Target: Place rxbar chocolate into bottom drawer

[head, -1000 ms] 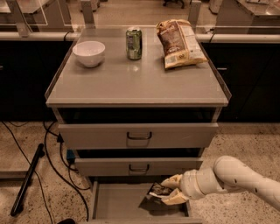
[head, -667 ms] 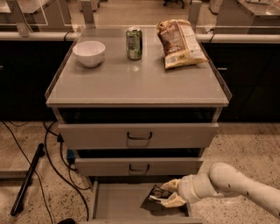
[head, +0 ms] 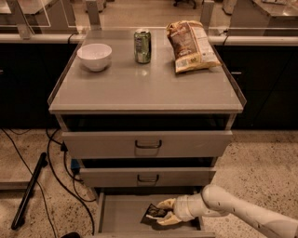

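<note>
You're in a lab-like workspace: speckled floor [head: 265, 153], loose cables [head: 54, 174] at left, dark counters [head: 28, 83] and glass partitions [head: 35, 9] far behind a grey metal cabinet [head: 144, 88] — your gripper [head: 163, 213] sits near right, in its bottom drawer [head: 121, 214].

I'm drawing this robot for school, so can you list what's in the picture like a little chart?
pincer: down inside the open bottom drawer, gripping the rxbar chocolate
bottom drawer: pulled out, grey floor showing
rxbar chocolate: dark wrapper, held low in the drawer
cabinet top: white bowl on the left, green can in the middle, chip bag on the right
</note>
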You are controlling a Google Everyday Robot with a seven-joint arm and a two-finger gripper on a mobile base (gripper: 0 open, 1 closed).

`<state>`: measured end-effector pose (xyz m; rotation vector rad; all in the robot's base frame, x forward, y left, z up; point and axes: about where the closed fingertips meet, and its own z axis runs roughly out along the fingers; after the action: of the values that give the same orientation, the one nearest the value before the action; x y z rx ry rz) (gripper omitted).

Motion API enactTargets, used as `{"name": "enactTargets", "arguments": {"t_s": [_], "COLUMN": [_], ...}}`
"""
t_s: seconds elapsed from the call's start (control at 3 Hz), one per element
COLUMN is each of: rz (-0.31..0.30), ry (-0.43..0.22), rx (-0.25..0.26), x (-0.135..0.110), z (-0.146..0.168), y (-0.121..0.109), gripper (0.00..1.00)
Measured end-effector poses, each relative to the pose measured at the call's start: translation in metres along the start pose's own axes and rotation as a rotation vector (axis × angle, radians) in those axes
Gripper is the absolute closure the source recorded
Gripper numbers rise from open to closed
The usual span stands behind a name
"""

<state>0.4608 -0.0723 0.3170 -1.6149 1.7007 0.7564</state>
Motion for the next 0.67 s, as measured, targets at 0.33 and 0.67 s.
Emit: {"name": "enactTargets", "arguments": {"t_s": [0.33, 0.67], "rz": [-0.001, -0.032], "ry": [0.001, -0.011], "rx": [0.000, 0.026], "x": [0.000, 0.010], "z": [-0.001, 0.015], "y": [0.000, -0.005], "gripper": [1.00, 1.00]}}
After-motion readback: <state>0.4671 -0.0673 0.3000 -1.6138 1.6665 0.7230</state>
